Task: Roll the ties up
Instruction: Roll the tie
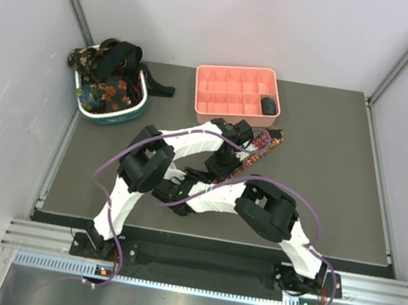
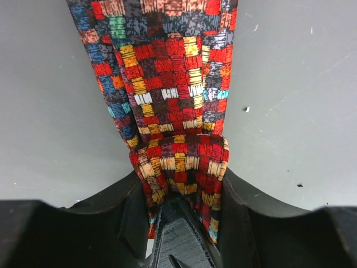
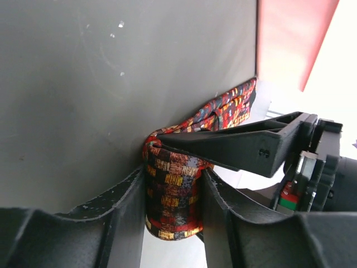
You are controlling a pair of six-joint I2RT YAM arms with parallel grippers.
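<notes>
Grey tabletop (image 1: 323, 188), left gripper (image 2: 181, 187) and right gripper (image 3: 172, 190) both pinching the rolled end of the red-yellow plaid fabric necktie (image 2: 167, 84), loose length running straight ahead of the left.

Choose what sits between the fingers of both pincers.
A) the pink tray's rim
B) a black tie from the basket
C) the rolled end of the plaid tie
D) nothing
C: the rolled end of the plaid tie sits inside the left pincer and the right pincer.

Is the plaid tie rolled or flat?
Partly rolled: one end of the plaid tie is coiled between left gripper and right gripper; rest lies flat.
</notes>
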